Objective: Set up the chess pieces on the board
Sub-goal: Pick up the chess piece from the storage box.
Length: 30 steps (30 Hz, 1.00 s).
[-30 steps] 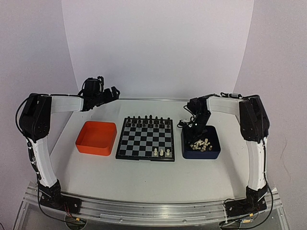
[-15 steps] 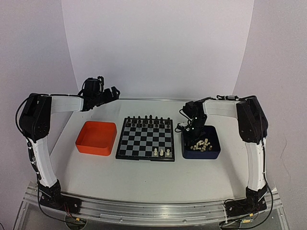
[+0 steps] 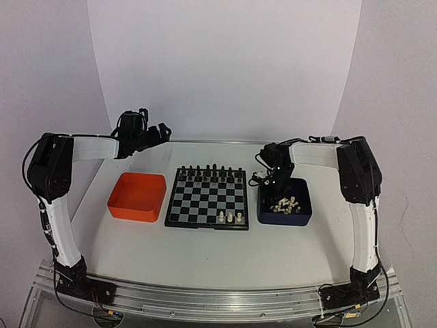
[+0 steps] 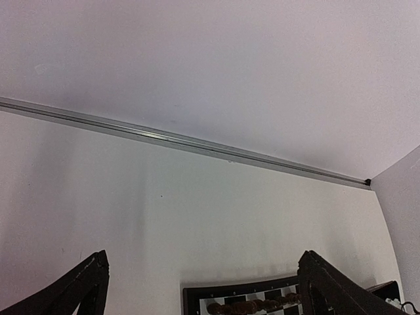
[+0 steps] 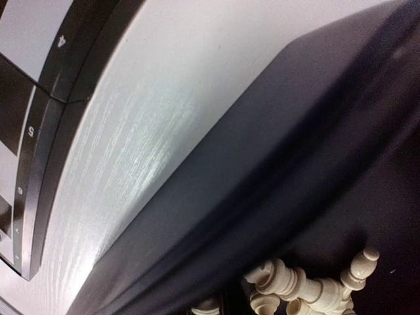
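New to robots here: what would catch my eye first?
The small chessboard in the middle stands out, black pieces along its far edge, three cream pieces on its near row. Right of it, a dark blue tray holds a heap of cream pieces, the right tool poised at its far corner; a bright orange tray sits left.

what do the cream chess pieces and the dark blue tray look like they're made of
Cream chess pieces: probably plastic, smooth, faint sheen, moulded rounded shapes. Dark blue tray: likely plastic too, matte, one even colour, rounded rim.
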Available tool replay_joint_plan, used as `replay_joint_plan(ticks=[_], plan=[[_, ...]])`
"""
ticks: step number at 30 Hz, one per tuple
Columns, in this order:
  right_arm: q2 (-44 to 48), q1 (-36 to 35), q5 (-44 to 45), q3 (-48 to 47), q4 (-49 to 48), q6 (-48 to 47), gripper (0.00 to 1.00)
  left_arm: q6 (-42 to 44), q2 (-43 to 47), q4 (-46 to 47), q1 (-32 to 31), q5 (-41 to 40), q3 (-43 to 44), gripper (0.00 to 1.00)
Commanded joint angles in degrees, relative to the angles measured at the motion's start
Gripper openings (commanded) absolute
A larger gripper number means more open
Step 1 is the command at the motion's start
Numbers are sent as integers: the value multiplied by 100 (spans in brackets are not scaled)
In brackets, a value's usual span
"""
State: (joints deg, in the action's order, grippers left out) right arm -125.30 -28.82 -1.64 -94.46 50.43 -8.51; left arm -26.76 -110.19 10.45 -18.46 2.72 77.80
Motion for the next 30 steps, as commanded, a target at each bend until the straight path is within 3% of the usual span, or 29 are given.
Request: replay_joint_plan(ticks=[1, 21, 30], plan=[[369, -34, 0, 112, -445, 156, 0, 76, 160, 250, -21, 100, -60, 100], [1602, -16, 545, 728, -710, 35, 0, -186, 332, 65, -47, 479, -7, 100], [2532, -16, -452, 1092, -1300, -535, 0, -303, 403, -978, -382, 1401, 675, 100]])
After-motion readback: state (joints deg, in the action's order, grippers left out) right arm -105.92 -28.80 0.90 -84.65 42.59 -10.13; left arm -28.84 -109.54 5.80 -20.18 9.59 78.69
